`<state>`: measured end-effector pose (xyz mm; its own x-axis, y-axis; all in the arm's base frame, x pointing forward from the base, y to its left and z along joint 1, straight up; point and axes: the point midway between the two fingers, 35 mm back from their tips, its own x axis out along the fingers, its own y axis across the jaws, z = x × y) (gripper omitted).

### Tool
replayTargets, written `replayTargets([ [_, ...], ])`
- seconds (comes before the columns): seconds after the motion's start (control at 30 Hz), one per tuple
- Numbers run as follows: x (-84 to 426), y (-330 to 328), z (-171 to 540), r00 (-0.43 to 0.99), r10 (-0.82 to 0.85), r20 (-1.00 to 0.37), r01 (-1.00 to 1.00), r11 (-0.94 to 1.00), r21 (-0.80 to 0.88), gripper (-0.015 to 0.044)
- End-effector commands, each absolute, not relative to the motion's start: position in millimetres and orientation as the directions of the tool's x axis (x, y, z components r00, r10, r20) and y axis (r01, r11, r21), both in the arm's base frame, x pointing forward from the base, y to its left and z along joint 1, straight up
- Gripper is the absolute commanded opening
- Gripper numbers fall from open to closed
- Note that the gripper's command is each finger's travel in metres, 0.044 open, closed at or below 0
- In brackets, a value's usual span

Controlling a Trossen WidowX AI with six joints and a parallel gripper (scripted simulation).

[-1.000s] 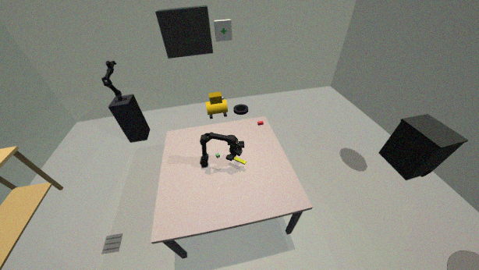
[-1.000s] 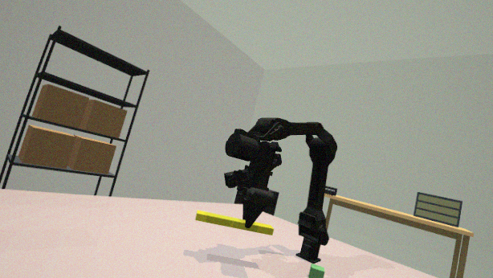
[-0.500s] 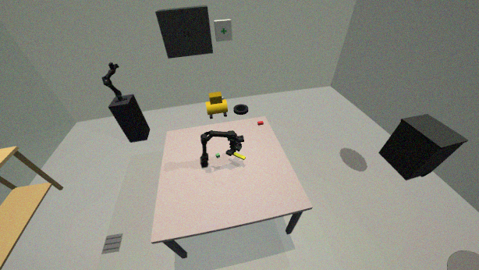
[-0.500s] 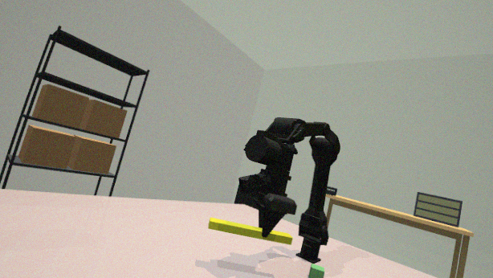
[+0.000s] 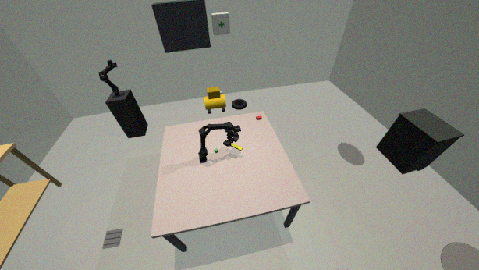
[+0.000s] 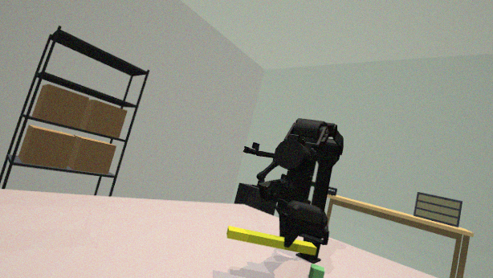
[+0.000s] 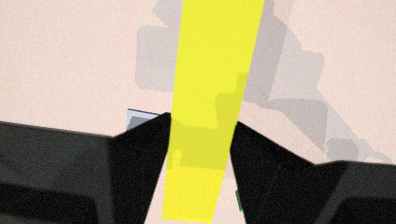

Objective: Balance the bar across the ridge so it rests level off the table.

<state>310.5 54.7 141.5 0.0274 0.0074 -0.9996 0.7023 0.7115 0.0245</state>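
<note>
The yellow bar (image 5: 237,147) (image 6: 254,237) (image 7: 215,60) is held above the table (image 5: 218,195) (image 6: 100,225), its shadow apart from it. My gripper (image 5: 231,144) (image 6: 290,240) (image 7: 201,124) is shut on the bar, off its middle; the longer part reaches up the wrist view. A small green block (image 5: 216,150) (image 6: 316,271) (image 7: 239,200) stands near the arm's base; the right finger mostly hides it in the wrist view. A small grey-blue shape (image 7: 142,120) shows behind the left finger; whether it is the ridge I cannot tell. No ridge is clearly made out.
A small red block (image 5: 258,117) lies near the table's far edge. Off the table are a yellow tank (image 5: 214,102), a black tyre (image 5: 239,104), a second arm on a dark pedestal (image 5: 128,115), and a shelf with boxes (image 6: 60,106).
</note>
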Motion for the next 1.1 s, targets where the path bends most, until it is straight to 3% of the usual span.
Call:
replayTargets([
  [0.0,307.7,72.1,142.0,0.026,0.006,-1.0,0.71,0.704,0.023,0.0],
  [0.7,284.1,150.9,142.9,0.024,0.013,-1.0,0.741,0.671,0.026,0.0],
  [1.07,282.3,157.8,134.4,0.023,0.013,-1.0,0.743,0.668,0.026,0.0],
])
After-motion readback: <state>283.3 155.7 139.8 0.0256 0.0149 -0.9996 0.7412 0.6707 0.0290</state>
